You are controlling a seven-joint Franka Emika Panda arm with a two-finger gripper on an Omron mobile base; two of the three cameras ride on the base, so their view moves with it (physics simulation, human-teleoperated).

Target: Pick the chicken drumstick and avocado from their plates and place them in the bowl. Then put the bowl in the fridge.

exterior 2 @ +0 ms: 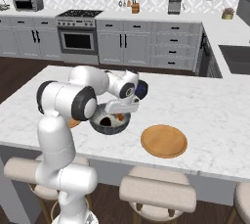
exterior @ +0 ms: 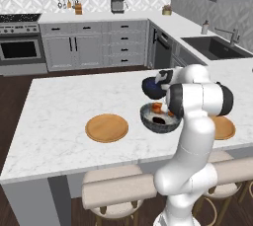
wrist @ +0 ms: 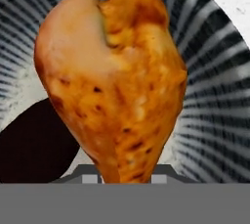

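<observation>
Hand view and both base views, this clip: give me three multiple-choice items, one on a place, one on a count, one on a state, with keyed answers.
1. Where is the avocado?
A. in the grey bowl
B. on a plate
C. on the stove

2. How many wooden plates lie on the island?
A. one
B. two
C. four

3. What is the gripper doing?
A. open over a plate
B. shut on the chicken drumstick
C. gripping the bowl's rim

A: its dark shape lies inside the bowl.
B: one plate left of the bowl, another plate behind the arm.
B: the drumstick rises from between the fingertips.
</observation>
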